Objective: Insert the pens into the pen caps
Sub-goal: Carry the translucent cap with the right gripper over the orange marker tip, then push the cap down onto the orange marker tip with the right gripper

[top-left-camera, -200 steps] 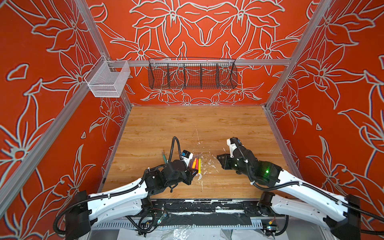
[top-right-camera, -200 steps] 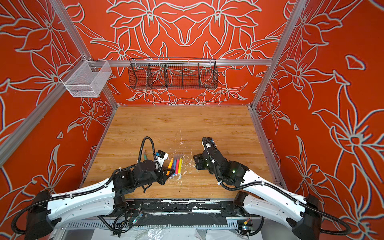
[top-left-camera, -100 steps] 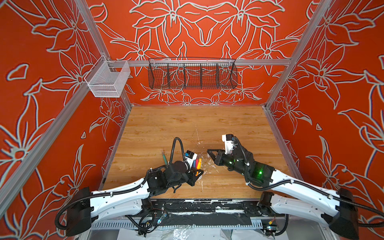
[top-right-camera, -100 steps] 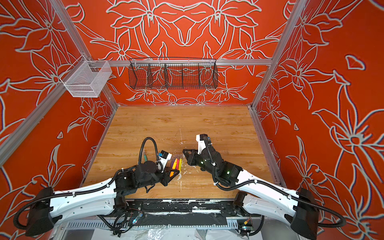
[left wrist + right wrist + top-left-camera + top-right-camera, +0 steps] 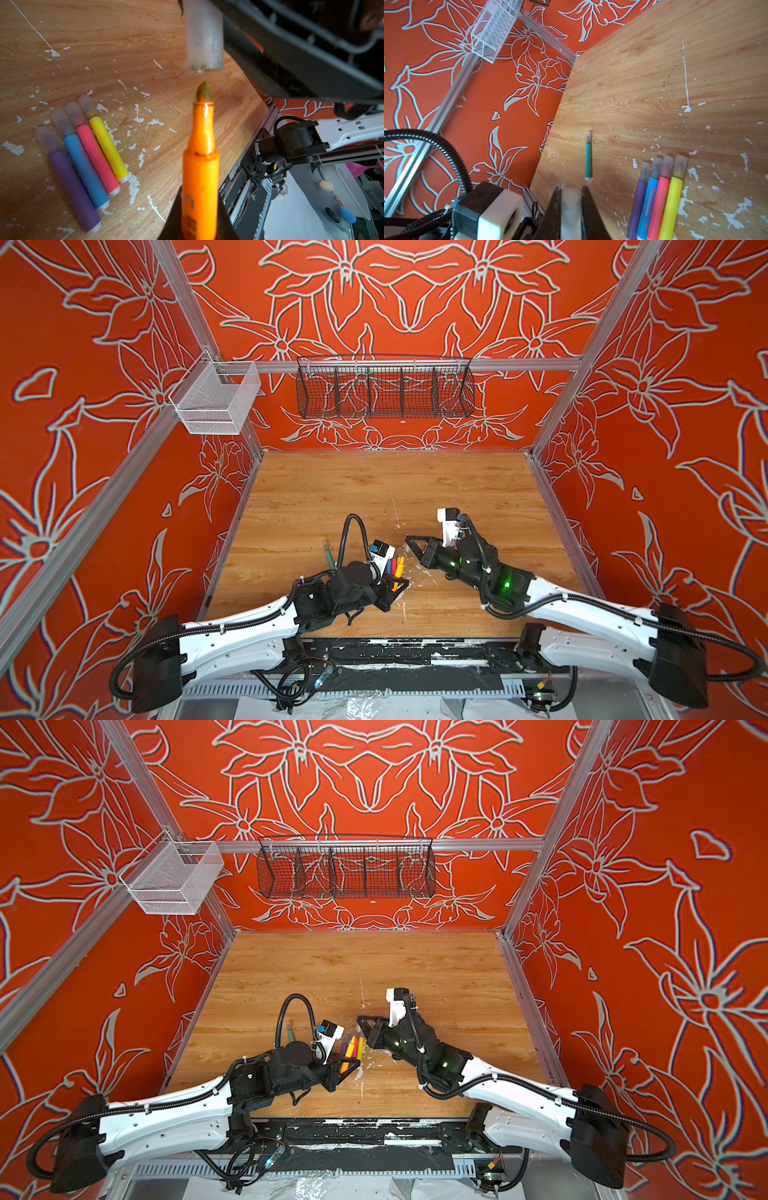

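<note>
Left jaws pinch the orange pen point(image 5: 200, 166) low on its barrel, tip aimed at the clear cap point(image 5: 204, 39). Right jaws are pressed onto that cap, its mouth just apart from the tip, both above the bench point(image 5: 104, 41). The risk: if the nib meets the rim instead of the mouth, the slick cap could twist or pop loose. Print on the orange barrel and the blue pen point(image 5: 86, 171) is too blurred to read.

White arms point(image 5: 232, 639), black joints point(image 5: 677, 655), ribbed black cables point(image 5: 352, 519); wedge-shaped black right gripper point(image 5: 411, 540) (green light point(image 5: 506, 584) at its four o'clock)
</note>
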Robot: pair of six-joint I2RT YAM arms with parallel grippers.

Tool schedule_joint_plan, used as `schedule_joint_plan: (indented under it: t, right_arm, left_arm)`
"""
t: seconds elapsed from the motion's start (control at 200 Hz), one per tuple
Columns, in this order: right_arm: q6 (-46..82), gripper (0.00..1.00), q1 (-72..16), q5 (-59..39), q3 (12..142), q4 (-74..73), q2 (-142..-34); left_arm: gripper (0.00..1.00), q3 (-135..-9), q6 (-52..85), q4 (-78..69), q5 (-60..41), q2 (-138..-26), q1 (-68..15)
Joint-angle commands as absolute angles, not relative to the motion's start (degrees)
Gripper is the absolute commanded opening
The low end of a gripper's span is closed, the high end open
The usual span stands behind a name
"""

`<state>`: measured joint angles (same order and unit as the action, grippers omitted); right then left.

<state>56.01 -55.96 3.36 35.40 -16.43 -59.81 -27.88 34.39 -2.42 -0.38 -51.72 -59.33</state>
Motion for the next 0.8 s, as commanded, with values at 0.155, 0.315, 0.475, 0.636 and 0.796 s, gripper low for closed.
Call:
schedule_joint_plan:
  t: [0.155,0.315,0.475,0.636,0.796]
  right_arm:
    - [57.4,0.02,-57.8,2.6,35.3,-19.4,-61.1]
    - [58.0,0.02,-58.4,2.5,34.8,-20.0,-62.0]
    - [58.6,0.02,-59.1,2.4,34.0,-21.2,-62.7]
    - [59.2,0.01,-59.8,2.7,33.1,-22.4,-62.9]
    - [59.1,0.01,-61.5,2.5,33.4,-23.6,-64.5]
  left_arm:
    - [0.0,-28.7,34.4,-4.2,-0.1,-51.5,-59.8]
    - [0.0,-28.5,34.5,-3.7,1.0,-50.9,-59.8]
    - [0.0,-28.6,34.8,-2.9,2.9,-50.4,-59.8]
    - [0.0,-27.6,36.5,-4.4,5.1,-49.1,-59.4]
    - [0.0,-27.4,37.5,-7.6,0.9,-48.9,-57.2]
